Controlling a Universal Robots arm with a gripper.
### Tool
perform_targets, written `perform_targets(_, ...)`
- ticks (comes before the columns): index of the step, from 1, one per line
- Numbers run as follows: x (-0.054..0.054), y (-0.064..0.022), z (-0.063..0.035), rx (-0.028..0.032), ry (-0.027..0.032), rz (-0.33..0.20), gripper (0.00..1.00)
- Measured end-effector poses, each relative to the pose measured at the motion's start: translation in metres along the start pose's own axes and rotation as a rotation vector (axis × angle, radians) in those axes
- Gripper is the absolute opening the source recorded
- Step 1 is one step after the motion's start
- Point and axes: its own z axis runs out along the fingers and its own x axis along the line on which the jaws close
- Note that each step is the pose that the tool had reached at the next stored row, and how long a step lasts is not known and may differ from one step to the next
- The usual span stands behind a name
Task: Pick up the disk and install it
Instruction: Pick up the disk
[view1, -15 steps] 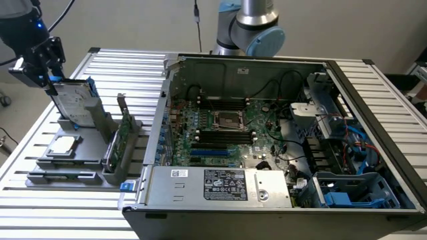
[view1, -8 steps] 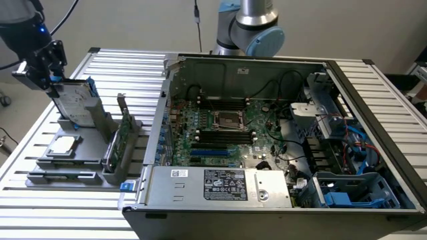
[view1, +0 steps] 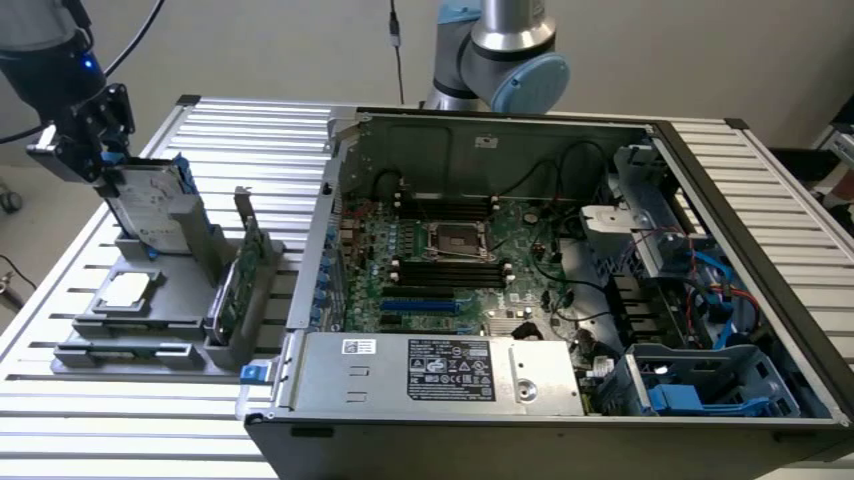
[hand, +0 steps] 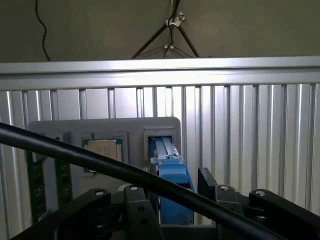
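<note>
My tool (hand: 172, 192) has its jaws wide apart, one finger on each side of the disk's blue carrier edge, and it is clamped on nothing. The disk (view1: 150, 205) stands upright in the grey rack (view1: 127, 322) on the tabletop (view1: 80, 420), at the exterior view's left. It is well apart from the open computer case (view1: 721, 190) to the right. I judge the disk rigid, fairly heavy, smooth-faced and sensitive to shock. I'd grip squarely across the plastic carrier's sides, not on the labelled metal face.
</note>
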Motion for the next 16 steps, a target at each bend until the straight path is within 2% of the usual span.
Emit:
perform_targets(2, -0.0001, 0.0, 0.0004, -0.0028, 0.0008, 0.0, 0.51)
perform_targets(6, -0.0003, 0.0, 0.0007, -0.0029, 0.0008, -0.001, 0.51)
perform_targets(12, -0.0003, -0.0001, 0.0016, 0.0008, 0.0007, -0.006, 0.51)
perform_targets(16, -0.0003, 0.0, 0.0022, 0.0013, 0.001, -0.006, 0.51)
